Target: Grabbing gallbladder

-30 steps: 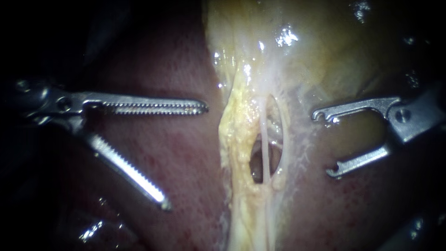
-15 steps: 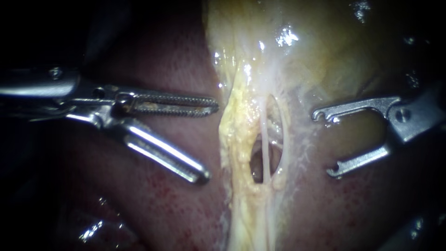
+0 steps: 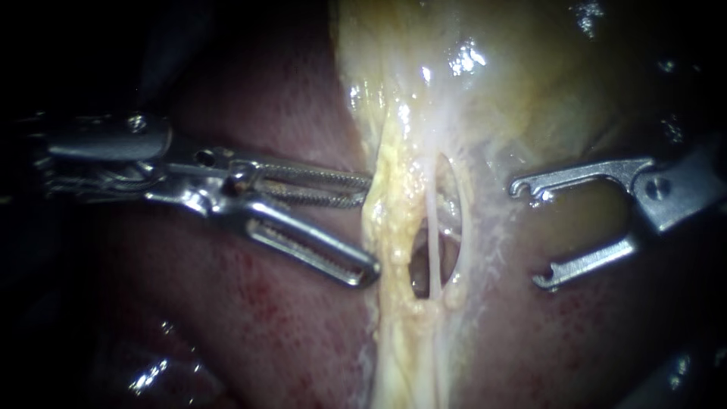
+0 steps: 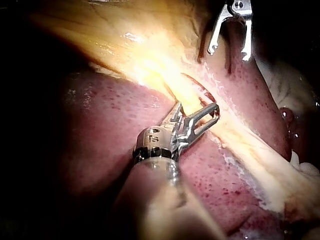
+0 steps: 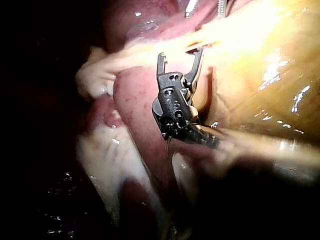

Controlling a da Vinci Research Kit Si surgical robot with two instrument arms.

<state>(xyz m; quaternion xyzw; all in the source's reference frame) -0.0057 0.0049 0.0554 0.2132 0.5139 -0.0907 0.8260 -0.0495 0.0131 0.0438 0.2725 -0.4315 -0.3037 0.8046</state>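
Note:
The yellow-green gallbladder [image 3: 530, 76] fills the upper right and narrows into a band of yellow fatty tissue [image 3: 390, 227] running down the middle over the red-brown liver [image 3: 265, 326]. A gap in the band shows a thin pale tube [image 3: 433, 235]. My left instrument [image 3: 369, 227] has toothed jaws standing open, with both tips against the band's left edge and nothing gripped. In the left wrist view, the left instrument [image 4: 197, 112] meets the same band. To the right of the band, my right instrument [image 3: 530, 235] holds its hooked jaws open over the tissue, as the right wrist view also shows.
Wet pale tissue folds [image 5: 100, 75] lie beside the liver in the right wrist view. A shiny dark patch [image 3: 151, 375] sits at the lower left of the endoscope view. The surroundings beyond the lit tissue are dark.
My left instrument has advanced to the right across the liver until its jaw tips reach the yellow band, rolling and narrowing its jaws. The right instrument has stayed where it was.

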